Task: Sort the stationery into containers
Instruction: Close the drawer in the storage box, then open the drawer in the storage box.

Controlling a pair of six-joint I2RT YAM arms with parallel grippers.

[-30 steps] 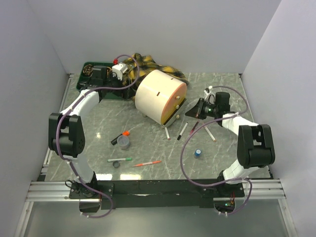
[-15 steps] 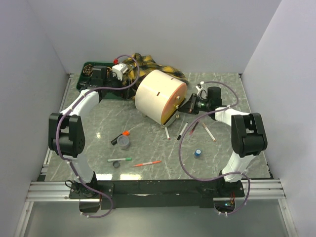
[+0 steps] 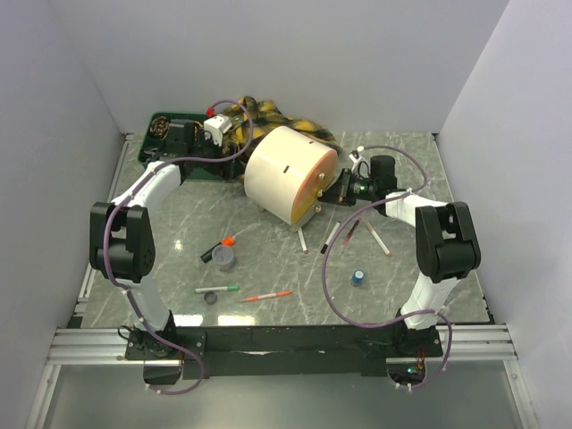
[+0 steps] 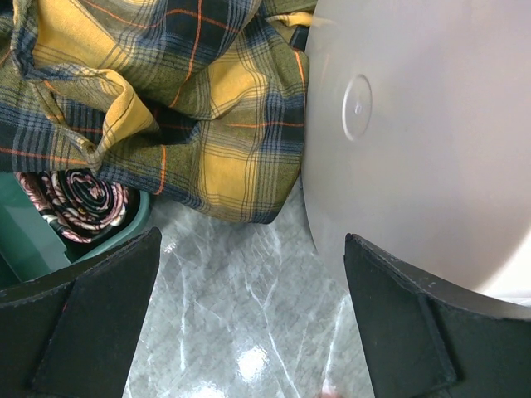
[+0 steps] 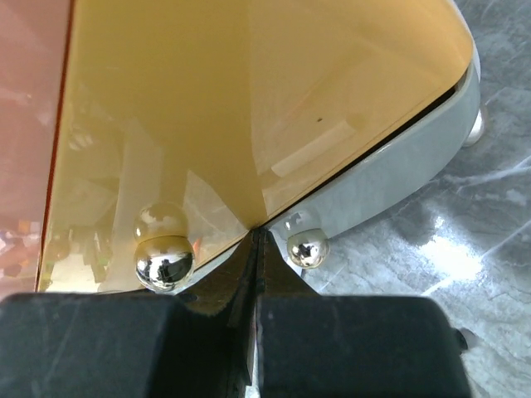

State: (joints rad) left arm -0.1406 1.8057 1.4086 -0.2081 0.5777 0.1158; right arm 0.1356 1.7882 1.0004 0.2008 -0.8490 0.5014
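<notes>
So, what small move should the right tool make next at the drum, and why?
Probably open the right tool a little and close it on the chrome knob beside its tips. The tool is shut on nothing, its tips at the lower edge of the orange tray, and pens lie loose nearby; the tray seems to need pulling open first.

The grey marbled tabletop (image 3: pixel 402 268) is carrying a cream drum (image 3: pixel 284 172) lying on its side near the far edge. A plaid cloth (image 3: pixel 273 118) is bunching behind it, and a green tray (image 3: pixel 174 115) is sitting in the far left corner. A highlighter (image 3: pixel 217 248), tape roll (image 3: pixel 225 260), green pen (image 3: pixel 223 289) and red pen (image 3: pixel 266 296) are lying loose toward the near edge.
</notes>
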